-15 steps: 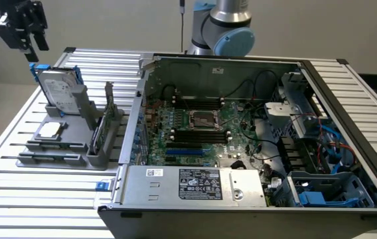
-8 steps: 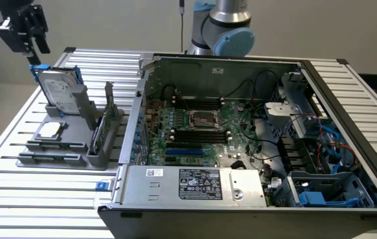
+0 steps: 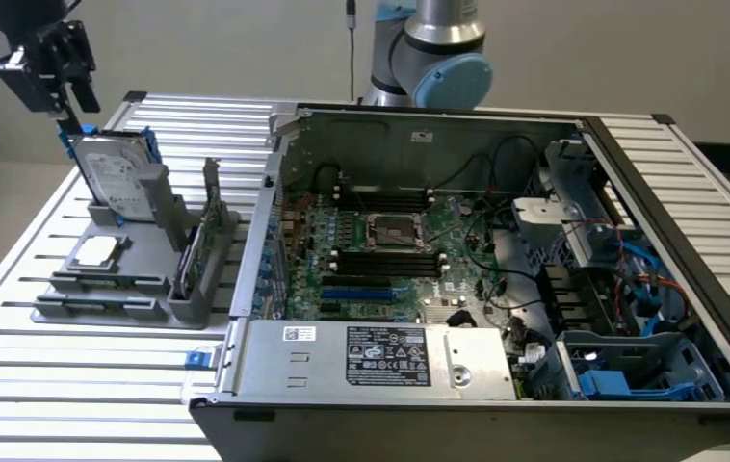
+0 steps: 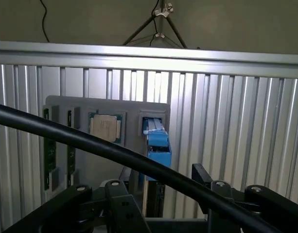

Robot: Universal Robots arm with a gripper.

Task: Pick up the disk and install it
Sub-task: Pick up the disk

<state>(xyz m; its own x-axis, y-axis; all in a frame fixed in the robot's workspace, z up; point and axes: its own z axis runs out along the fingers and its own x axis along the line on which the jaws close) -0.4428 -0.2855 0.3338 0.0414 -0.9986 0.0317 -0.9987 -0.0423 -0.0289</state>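
With the task barely begun, the tool (image 3: 72, 106), jaws apart and empty, hangs just above the disk (image 3: 118, 175), which stands upright in its grey holder (image 3: 108, 294) on the table (image 3: 25, 221), outside the open computer case (image 3: 468, 269).

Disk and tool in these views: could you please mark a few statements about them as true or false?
1. The disk stands upright in the grey holder. True.
2. The tool is shut on the disk. False: it hangs open above the disk, holding nothing.
3. The disk sits inside the computer case. False: it is in the holder, on the exterior view's left of the case.
4. A square chip lies flat on the holder. True.
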